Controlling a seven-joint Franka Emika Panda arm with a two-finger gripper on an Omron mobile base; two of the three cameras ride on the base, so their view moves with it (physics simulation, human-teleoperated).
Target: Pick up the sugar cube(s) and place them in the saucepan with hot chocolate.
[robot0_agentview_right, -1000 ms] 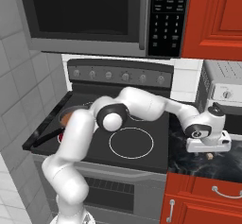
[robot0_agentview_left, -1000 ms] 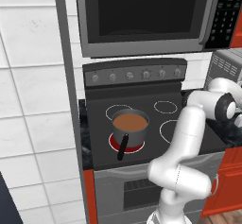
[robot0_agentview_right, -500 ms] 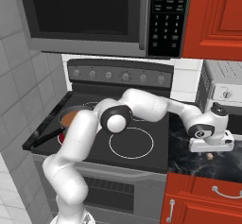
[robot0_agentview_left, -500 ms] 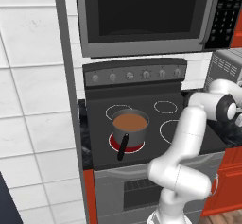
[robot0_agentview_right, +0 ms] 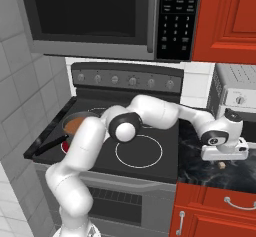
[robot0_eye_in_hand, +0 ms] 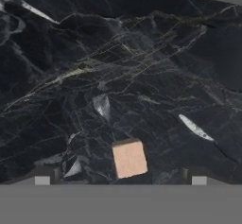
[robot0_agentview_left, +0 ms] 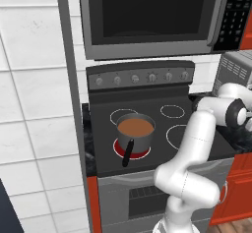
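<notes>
Directly under the spread hand [robot0_eye_in_hand: 120, 178], sugar cube [robot0_eye_in_hand: 129, 159] sits on open black counter [robot0_eye_in_hand: 94, 67].

Base views flank arm, both facing stove [robot0_agentview_left: 147, 114]; hand view close over counter [robot0_eye_in_hand: 118, 67]

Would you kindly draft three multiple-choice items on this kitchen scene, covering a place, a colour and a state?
1. Where does the sugar cube lie?
A. in the saucepan
B. on the black marble counter
C. on a burner

2. What colour is the liquid in the saucepan?
A. reddish-brown
B. green
C. white

3. How does the claw stand?
A. shut on the cube
B. open, fingers either side of the cube
C. shut, empty

Key: B, the cube rests on the marble counter; A, the hot chocolate is reddish-brown; B, the hand view shows both fingertips well apart.
</notes>
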